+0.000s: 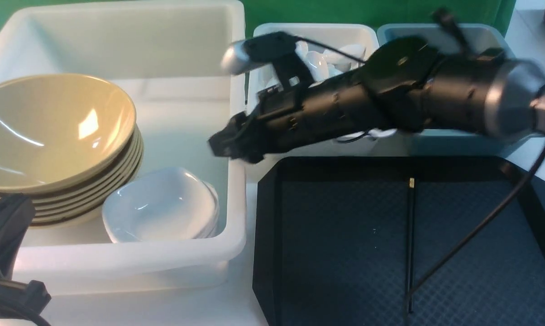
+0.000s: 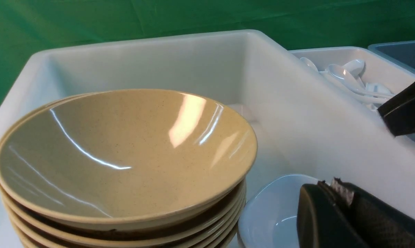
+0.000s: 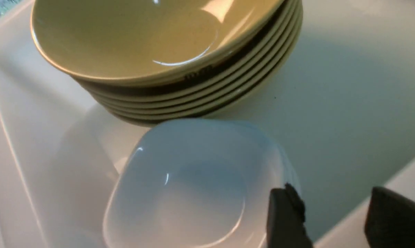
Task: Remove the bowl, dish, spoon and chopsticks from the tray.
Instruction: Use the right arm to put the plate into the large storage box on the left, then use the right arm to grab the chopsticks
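Note:
On the black tray point(image 1: 533, 213) lie the chopsticks point(image 1: 410, 244), thin and black with a gold band at the far end. The khaki bowl point(image 1: 50, 131) tops a stack in the large white tub point(image 1: 236, 235). Beside that stack sits the white dish point(image 1: 161, 203), on top of other dishes. White spoons point(image 1: 327, 59) lie in the small white tub behind. My right gripper point(image 1: 222, 145) reaches over the large tub's right rim. It is open, up and to the right of the dish point(image 3: 193, 186), with nothing between its fingers point(image 3: 285, 217). My left gripper point(image 2: 328, 184) is shut and empty near the tub's front.
A grey-blue tub point(image 1: 435, 136) stands at the back right, behind the tray. A black cable point(image 1: 480, 226) hangs across the tray's right half. The left arm point(image 1: 3, 235) fills the near left corner. A green backdrop closes the far side.

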